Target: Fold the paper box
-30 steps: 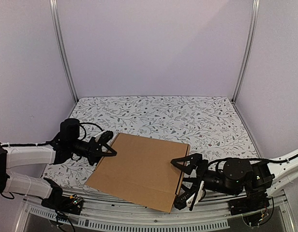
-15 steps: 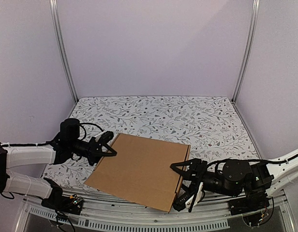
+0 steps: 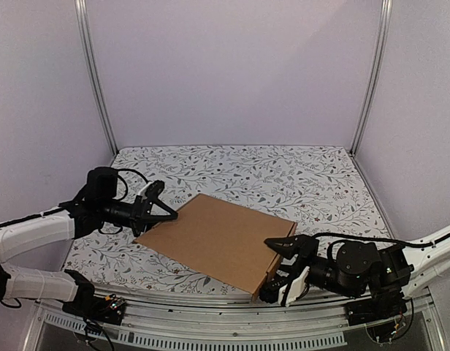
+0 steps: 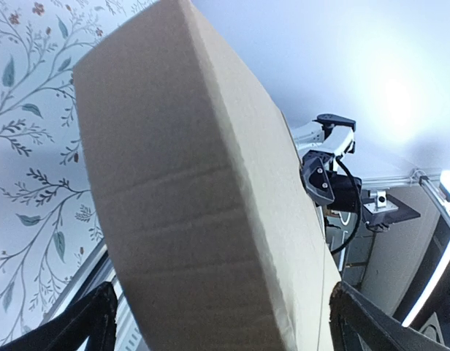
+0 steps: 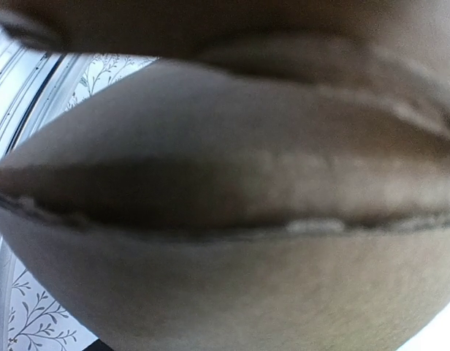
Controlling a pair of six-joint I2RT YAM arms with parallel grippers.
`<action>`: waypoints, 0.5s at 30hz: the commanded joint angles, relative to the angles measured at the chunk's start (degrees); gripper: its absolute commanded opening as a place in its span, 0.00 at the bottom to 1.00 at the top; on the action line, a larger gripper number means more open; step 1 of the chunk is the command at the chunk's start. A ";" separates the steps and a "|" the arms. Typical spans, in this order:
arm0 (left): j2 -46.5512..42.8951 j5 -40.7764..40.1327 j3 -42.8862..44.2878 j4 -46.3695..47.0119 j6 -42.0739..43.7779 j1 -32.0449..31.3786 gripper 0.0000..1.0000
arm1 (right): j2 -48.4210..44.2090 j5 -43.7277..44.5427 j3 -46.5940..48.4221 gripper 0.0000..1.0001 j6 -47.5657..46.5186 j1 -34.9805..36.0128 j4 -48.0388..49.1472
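The paper box (image 3: 221,240) is a flat, closed brown cardboard box held tilted above the table between both arms. My left gripper (image 3: 159,208) is open around its left corner, the box's side wall (image 4: 203,219) between the fingers (image 4: 82,329). My right gripper (image 3: 283,268) straddles the box's right edge, one finger above and one below. The right wrist view shows only cardboard close up (image 5: 232,292), with a dark seam between two layers; its own fingers are hidden.
The floral-patterned table (image 3: 283,175) stretches behind the box to the back wall. Metal frame posts (image 3: 93,80) stand at the back corners. A slotted rail (image 3: 210,333) runs along the near edge.
The left gripper has risen and moved back, lifting the box's left corner. The box has swung and now sits farther from the near edge. The right gripper has followed slightly.
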 commanded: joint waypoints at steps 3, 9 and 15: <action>-6.99 -18.75 7.68 -27.24 15.73 1.27 1.00 | -4.17 4.06 -2.76 0.44 16.05 0.23 -0.22; -14.71 -37.18 14.15 -39.63 23.05 1.18 0.99 | -7.50 1.30 -6.59 0.43 29.44 -2.17 -0.81; -19.21 -38.00 15.04 -39.30 25.69 1.18 1.00 | -9.82 -18.16 -8.73 0.40 41.10 -13.22 -0.71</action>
